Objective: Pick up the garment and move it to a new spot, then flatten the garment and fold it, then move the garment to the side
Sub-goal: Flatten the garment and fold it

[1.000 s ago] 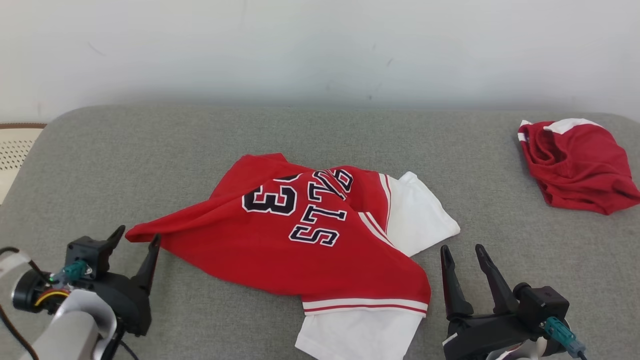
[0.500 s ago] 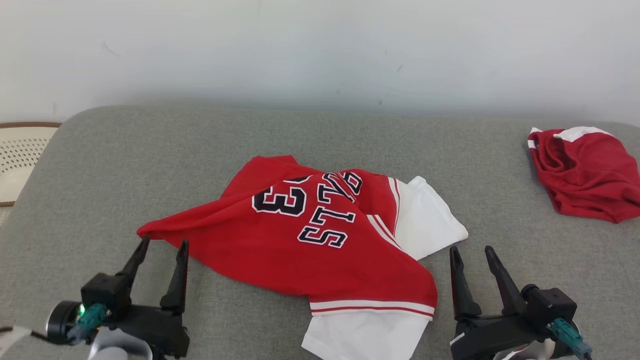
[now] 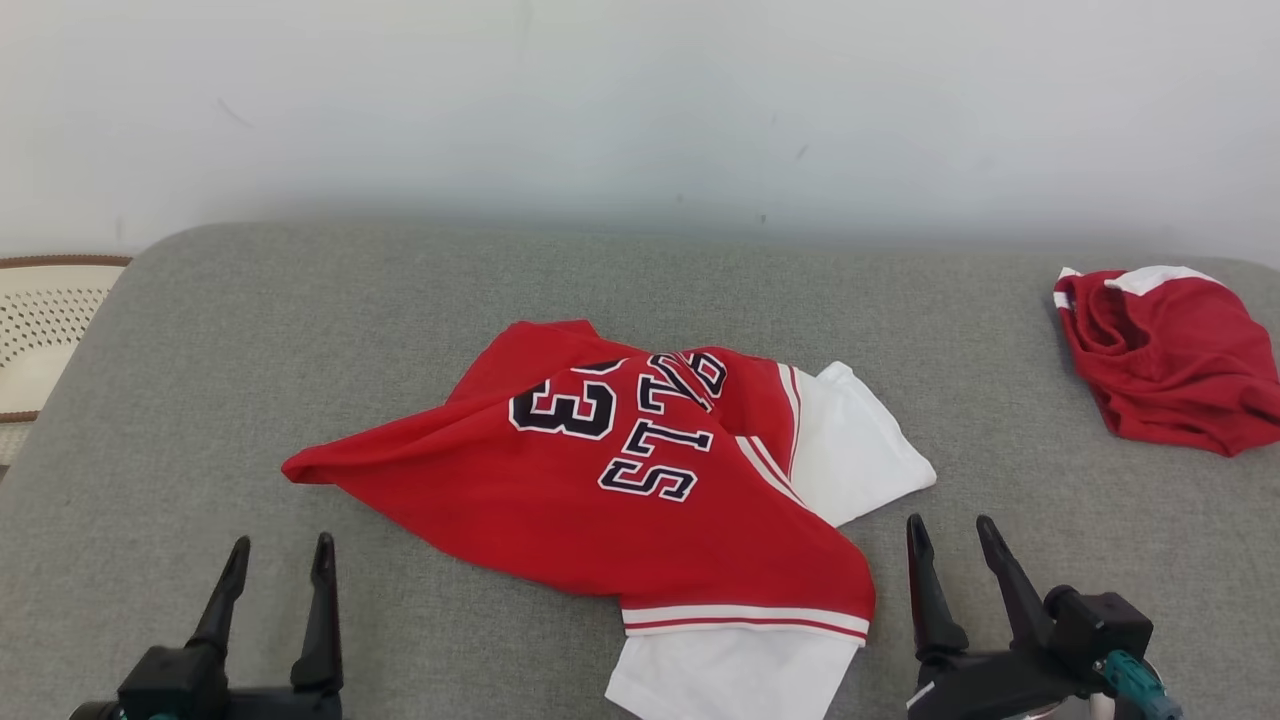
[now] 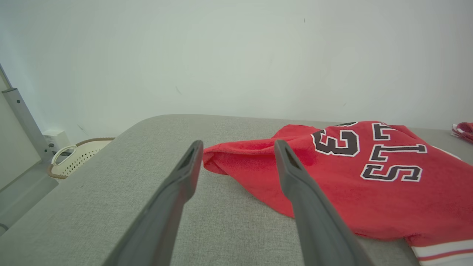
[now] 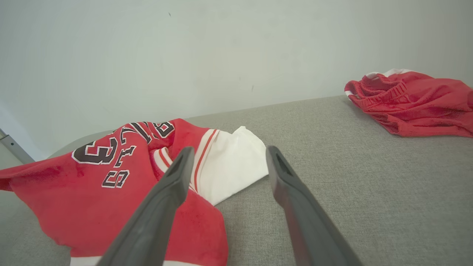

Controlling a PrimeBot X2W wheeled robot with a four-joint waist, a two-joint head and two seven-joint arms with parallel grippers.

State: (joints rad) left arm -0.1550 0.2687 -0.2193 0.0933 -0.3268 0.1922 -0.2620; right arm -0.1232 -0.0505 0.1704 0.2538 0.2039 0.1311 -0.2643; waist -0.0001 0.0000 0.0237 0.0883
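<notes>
Grey pad [image 3: 300, 330] ran below a pale wall in the head view. The jersey [image 3: 640, 500] lay rumpled at its middle, red body bunched over itself, one white sleeve [image 3: 860, 440] poking out to the right and more white cloth showing at the near hem. The left gripper [image 3: 282, 545] and right gripper [image 3: 950, 525] sat low on either side of it, both spread, holding nothing and clear of the cloth. Judged from that, no flattening or folding was done. Whether this was already the new spot could not be told. Shorts [image 3: 1170, 370] lay bunched at the far right, well apart, and a basket [image 3: 40, 320] stood off the pad's left end.

From the left wrist, the open fingers framed the jersey's pointed left corner, near it but not touching. Nothing lay between.

From the right wrist, the parted fingers pointed at the sleeve, just short of it. The shorts took up the far right of the pad, so that side seemed the poorer place for setting the jersey aside.
</notes>
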